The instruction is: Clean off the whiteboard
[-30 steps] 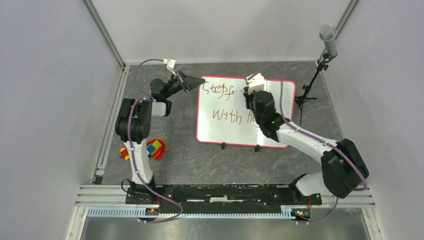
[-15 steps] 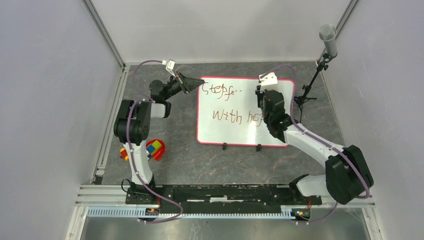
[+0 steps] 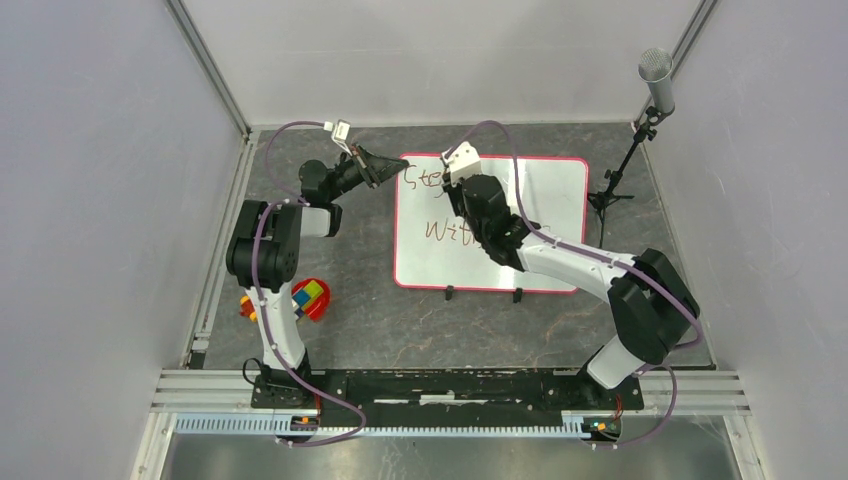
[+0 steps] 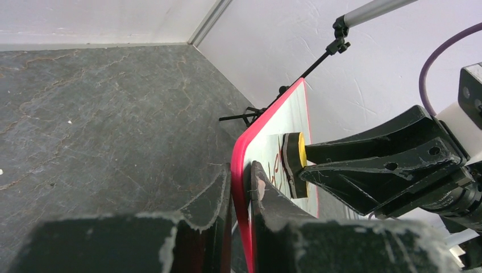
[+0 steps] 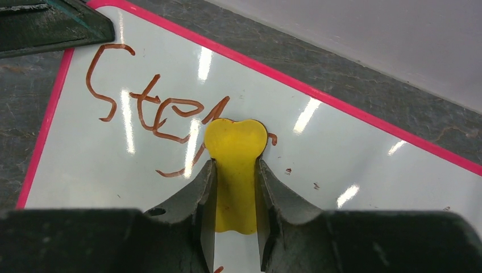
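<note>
Erasing is advancing leftward across the whiteboard lying mid-table, the right pincer clamping a yellow eraser and now reaching "Step" after clearing the right part of the top line, while the left pincer is gripping its far-left corner.

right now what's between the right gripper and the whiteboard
A yellow eraser, clamped in the right gripper, lies between it and the whiteboard, over the red writing. The right wrist view shows it best.
</note>
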`<state>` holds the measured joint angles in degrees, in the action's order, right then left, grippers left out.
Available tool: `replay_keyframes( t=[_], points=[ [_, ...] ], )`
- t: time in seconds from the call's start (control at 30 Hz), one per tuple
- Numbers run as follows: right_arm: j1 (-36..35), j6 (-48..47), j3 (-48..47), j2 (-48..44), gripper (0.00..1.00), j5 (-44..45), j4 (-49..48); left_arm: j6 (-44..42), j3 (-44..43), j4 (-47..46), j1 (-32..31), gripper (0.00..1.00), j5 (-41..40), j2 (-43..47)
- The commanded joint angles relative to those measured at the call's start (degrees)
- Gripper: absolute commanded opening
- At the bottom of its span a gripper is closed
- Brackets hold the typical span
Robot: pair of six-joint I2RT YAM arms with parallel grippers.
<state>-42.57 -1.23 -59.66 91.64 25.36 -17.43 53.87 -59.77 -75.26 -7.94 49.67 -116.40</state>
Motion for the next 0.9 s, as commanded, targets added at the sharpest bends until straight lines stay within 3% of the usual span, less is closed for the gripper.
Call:
replay_keyframes(
  t=[0.0, 0.43, 0.67, 0.87],
  points=[
    [1.8, -0.5, 0.1, -1.4, 0.22, 2.5, 0.2, -8.9, 0.4, 0.6, 0.2, 0.02, -1.7, 3.9],
    [17.2, -0.9, 13.3, -14.7, 0.22, 4.3, 1.6, -8.6, 0.7, 0.2, 0.2, 0.02, -1.6, 4.0],
    [14.7, 0.0, 8.6, -10.9, 0.22, -1.5, 3.3, -8.7, 0.8, 0.3, 0.2, 0.02, -1.9, 4.1],
    [3.5, 0.5, 1.5, -3.4, 0.22, -1.2, 1.7, -8.6, 0.5, 0.2, 0.1, 0.02, -1.8, 4.1]
  ],
)
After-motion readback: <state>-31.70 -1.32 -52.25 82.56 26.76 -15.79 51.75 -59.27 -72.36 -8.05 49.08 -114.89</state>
